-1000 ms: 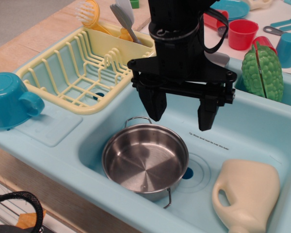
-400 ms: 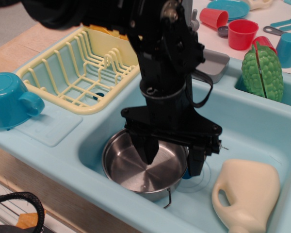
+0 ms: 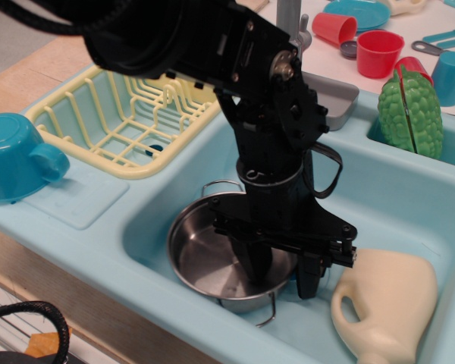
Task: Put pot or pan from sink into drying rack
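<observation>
The shiny steel pot (image 3: pixel 203 254) with wire loop handles sits in the front left of the light blue sink (image 3: pixel 394 201). My black gripper (image 3: pixel 283 273) is down at the pot's right rim. One finger (image 3: pixel 256 265) is inside the pot and the other (image 3: pixel 309 277) is outside it, so the jaws straddle the rim and are still apart. The arm hides the pot's right side and the drain. The pale yellow drying rack (image 3: pixel 98 114) stands at the left, behind the sink; the arm covers its utensil end.
A cream plastic jug (image 3: pixel 387 303) lies in the sink right beside my gripper. A teal mug (image 3: pixel 15 155) stands on the left ledge. A green ribbed toy (image 3: pixel 409 114), red cups (image 3: pixel 379 51) and the faucet (image 3: pixel 288 15) stand behind the sink.
My gripper has come down from above the sink to the pot's right rim. The fingers have drawn closer together. The pot has shifted slightly right.
</observation>
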`<control>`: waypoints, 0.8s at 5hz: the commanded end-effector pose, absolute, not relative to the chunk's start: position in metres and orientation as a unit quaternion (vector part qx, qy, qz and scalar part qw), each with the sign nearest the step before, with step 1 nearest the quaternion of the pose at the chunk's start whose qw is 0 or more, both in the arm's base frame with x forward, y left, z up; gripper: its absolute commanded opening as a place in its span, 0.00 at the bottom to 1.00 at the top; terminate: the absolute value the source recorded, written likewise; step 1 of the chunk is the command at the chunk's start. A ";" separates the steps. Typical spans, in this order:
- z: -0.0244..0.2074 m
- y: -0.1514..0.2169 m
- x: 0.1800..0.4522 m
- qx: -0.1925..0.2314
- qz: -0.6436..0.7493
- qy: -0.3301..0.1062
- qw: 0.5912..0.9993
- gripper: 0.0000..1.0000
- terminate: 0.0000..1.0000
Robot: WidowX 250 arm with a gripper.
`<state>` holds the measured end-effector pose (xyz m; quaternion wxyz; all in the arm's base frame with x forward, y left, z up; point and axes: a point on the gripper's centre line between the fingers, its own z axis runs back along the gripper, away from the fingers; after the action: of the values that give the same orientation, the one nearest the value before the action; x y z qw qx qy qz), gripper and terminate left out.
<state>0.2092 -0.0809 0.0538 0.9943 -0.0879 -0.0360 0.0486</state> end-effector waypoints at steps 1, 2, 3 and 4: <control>0.061 -0.084 0.214 -0.086 0.052 -0.048 0.994 0.00 0.00; 0.073 -0.087 0.221 -0.071 0.038 -0.041 0.996 0.00 0.00; 0.096 -0.094 0.233 -0.036 0.020 -0.030 0.999 0.00 0.00; 0.112 -0.099 0.238 -0.012 0.010 -0.032 0.999 0.00 0.00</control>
<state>0.2321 -0.0938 0.1125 0.9999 0.0104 -0.0080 0.0109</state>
